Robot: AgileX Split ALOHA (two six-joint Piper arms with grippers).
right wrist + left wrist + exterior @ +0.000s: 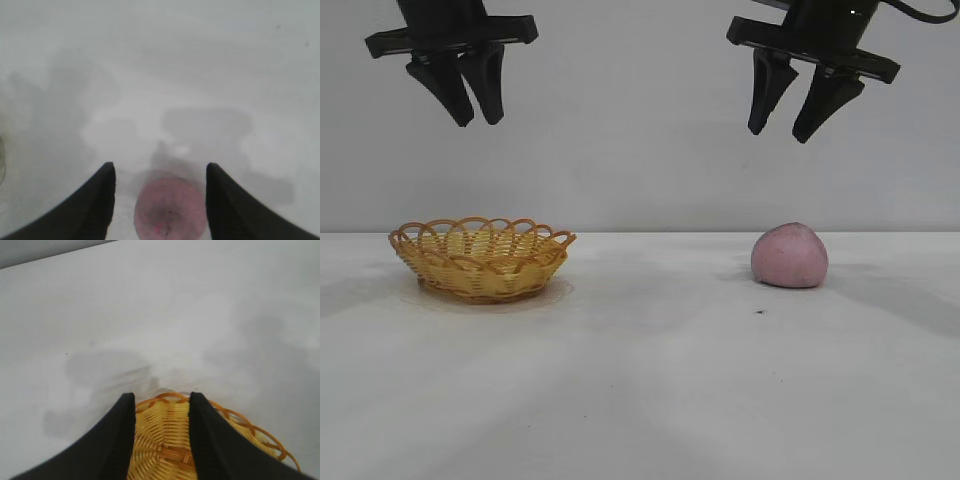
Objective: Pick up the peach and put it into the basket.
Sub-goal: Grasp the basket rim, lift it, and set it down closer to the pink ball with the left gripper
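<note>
The white desk was seen carrying only two things, well apart from each other: basket toward the left arm's side, peach toward the right arm's side.

The basket was found sitting flat on the desk, nothing inside it as far as could be seen from the exterior and left wrist views. The woven floor was visible between the left tool's fingers.

The left tool was high above the basket, fingers slightly parted, nothing gripped. It was moving.

The right tool was held high over the peach, fingers spread apart, nothing gripped. In the right wrist view the peach was framed between the two fingers, so the tool was judged to be lined up over it, but well above and not touching.

The peach was seen resting on the desk, untouched.

Progress, judged: nothing completed yet. At most the approach was set up. Still left: right tool to be lowered around the peach, closed on it, peach lifted, carried across to the basket and released inside. The rounded shape was judged likely to roll if the fingers were closed off-centre.
</note>
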